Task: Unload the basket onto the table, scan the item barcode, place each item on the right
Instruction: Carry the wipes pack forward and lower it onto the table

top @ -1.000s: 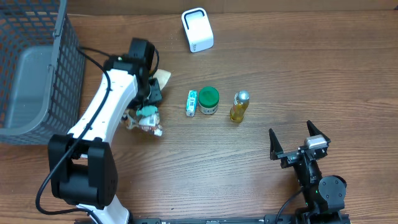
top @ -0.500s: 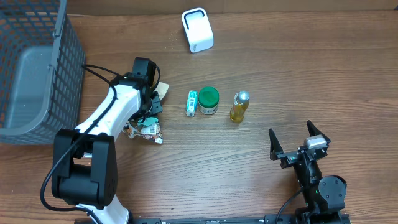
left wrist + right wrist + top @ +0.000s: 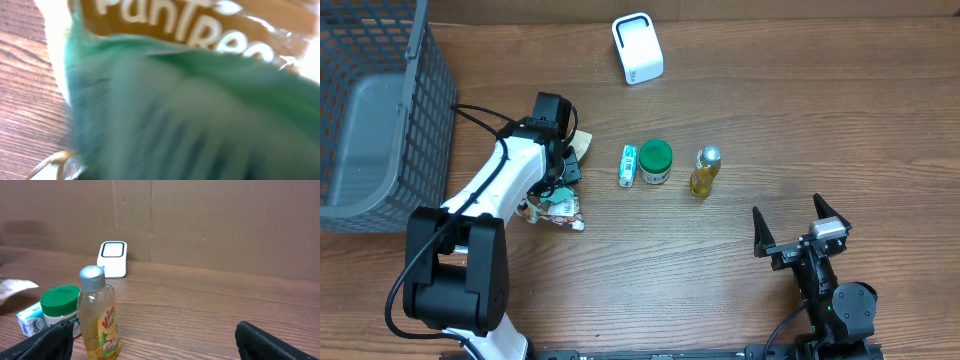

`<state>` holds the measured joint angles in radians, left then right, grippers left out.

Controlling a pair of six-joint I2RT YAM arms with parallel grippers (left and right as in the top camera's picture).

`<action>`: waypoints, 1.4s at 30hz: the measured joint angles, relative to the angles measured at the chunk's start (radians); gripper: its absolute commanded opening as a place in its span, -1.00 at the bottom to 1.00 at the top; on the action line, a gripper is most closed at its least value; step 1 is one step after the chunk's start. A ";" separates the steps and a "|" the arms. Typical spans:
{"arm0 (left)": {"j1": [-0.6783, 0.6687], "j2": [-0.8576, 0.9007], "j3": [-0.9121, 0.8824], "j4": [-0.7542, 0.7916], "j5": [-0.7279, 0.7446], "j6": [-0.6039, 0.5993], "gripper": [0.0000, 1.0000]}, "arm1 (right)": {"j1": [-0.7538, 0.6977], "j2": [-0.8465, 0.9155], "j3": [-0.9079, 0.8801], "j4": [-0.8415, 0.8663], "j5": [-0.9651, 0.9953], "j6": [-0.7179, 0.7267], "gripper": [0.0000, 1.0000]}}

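My left fingers have shifted over the snack packet; I cannot tell if they grip it. My right fingers gape wide, idle. The scanner waits, well apart.

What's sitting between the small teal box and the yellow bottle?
A green-lidded jar, close beside the box, with a gap before the bottle; the overhead view shows it.

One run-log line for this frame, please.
phase: pre-scan | left tool: over snack packet, grip unclear | right tool: open, empty | white scanner: far side, nothing presented
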<state>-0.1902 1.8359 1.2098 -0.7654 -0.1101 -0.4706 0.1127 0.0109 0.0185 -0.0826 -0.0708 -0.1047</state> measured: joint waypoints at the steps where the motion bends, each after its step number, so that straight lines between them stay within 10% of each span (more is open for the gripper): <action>1: 0.000 0.000 0.000 0.002 0.001 -0.005 0.59 | 0.000 0.000 0.000 -0.001 0.000 0.000 1.00; 16: 0.000 0.000 0.108 -0.141 0.013 0.055 0.86 | 0.000 0.000 0.000 0.000 0.000 0.000 1.00; 28: 0.000 0.000 0.182 -0.206 0.031 0.062 0.44 | 0.000 0.000 0.000 0.000 0.000 0.000 1.00; 33: 0.000 0.000 0.163 -0.205 0.015 0.059 -0.38 | 0.000 0.000 0.000 -0.001 0.000 0.000 1.00; 42: 0.000 0.000 0.160 -0.208 -0.023 0.070 -0.07 | 0.000 0.000 0.000 0.000 0.000 0.000 1.00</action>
<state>-0.1902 1.8359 1.3701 -0.9730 -0.1326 -0.4007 0.1127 0.0109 0.0185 -0.0830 -0.0708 -0.1047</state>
